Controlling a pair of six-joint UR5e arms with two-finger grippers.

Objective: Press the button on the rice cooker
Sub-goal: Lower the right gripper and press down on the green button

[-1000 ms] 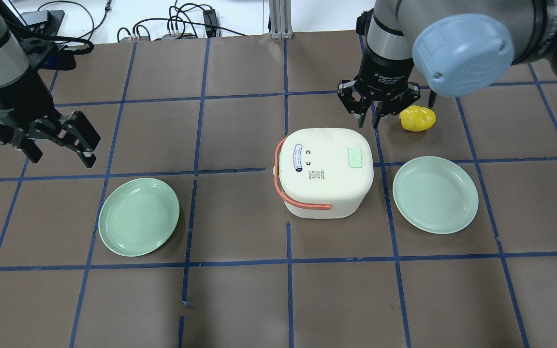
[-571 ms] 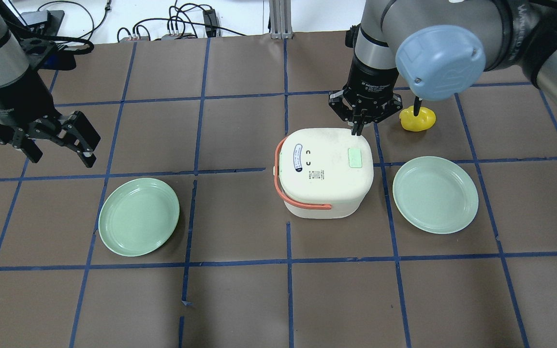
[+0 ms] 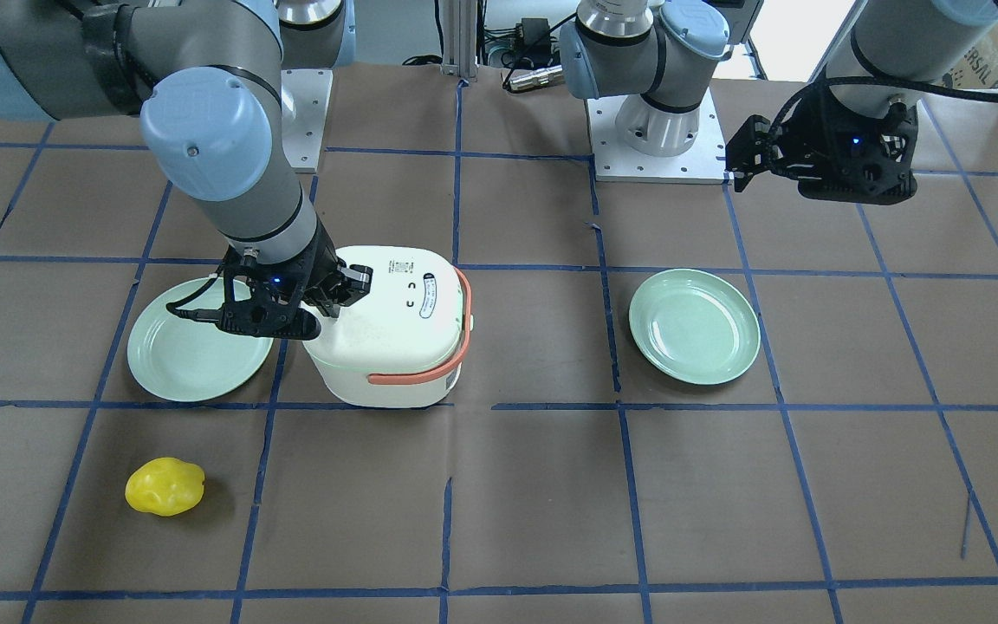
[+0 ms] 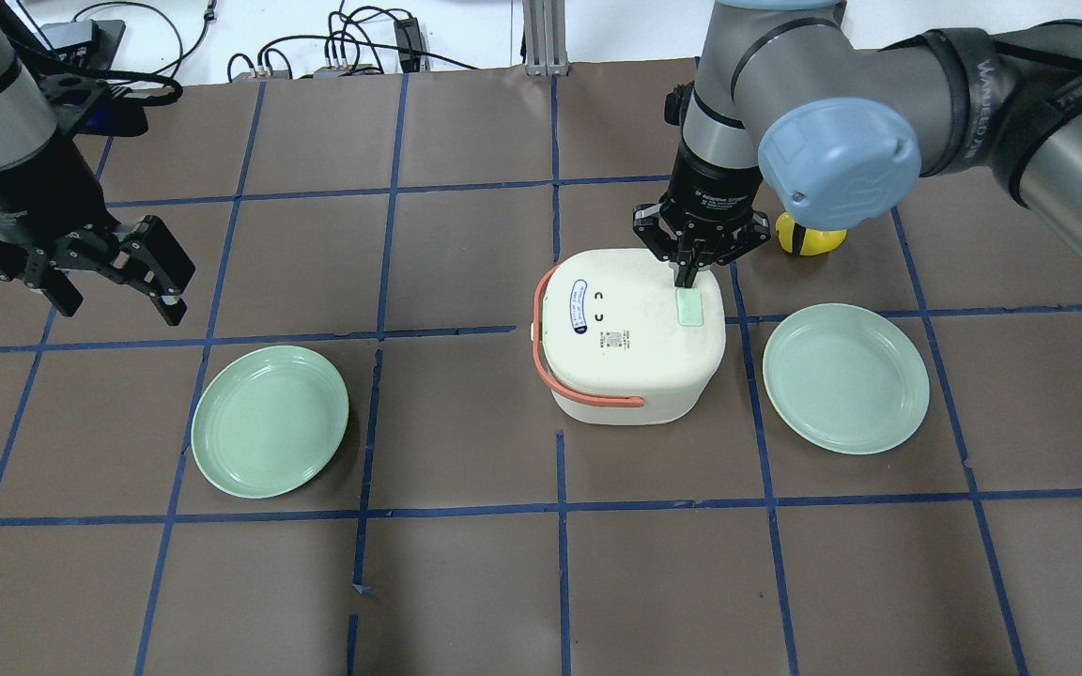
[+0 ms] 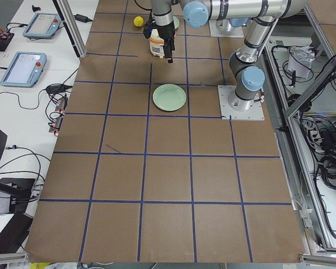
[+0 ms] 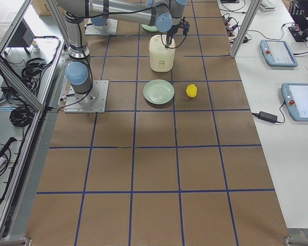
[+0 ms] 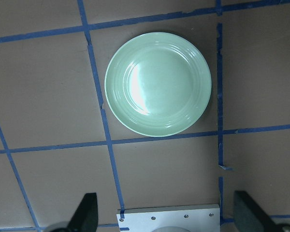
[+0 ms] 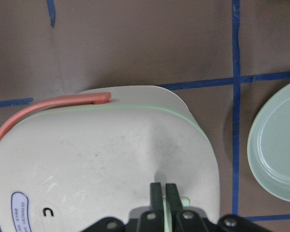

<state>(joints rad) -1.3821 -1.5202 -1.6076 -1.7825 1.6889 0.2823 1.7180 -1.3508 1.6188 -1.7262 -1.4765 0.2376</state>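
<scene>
White rice cooker (image 4: 630,347), coral handle (image 4: 588,399), lid down.
Right gripper (image 4: 688,280) pinched together at its green button (image 4: 689,308); left gripper (image 4: 118,302) wide, empty.

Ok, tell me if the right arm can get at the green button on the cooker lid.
Probably yes: the right gripper, shut, hangs right at the green button on the rice cooker lid, with nothing between them.

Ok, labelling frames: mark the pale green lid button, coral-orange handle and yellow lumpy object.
pale green lid button (image 4: 690,309), overhead view, its middle.
coral-orange handle (image 4: 597,400), overhead view, straight part.
yellow lumpy object (image 3: 165,487), front-facing view, its middle.
</scene>
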